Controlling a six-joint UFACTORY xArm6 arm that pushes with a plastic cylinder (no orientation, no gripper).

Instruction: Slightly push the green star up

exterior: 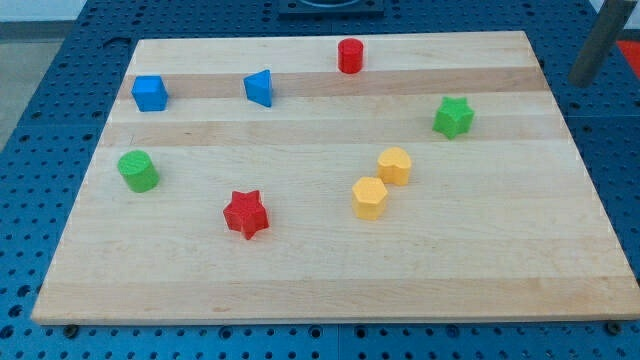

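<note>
up in the view's top right corner was my tip (582, 79), just off the wooden board (320, 290), touching no block. far to its left sat the blue cube (149, 93), with the green cylinder (138, 171) lower down. next came the red star (245, 214), the blue triangle block (259, 88) and the red cylinder (349, 56). the lower yellow block (369, 197) sat just beside the upper yellow block (395, 166). the green star (453, 117) was nearest, down and left of my tip, still apart from it.
</note>
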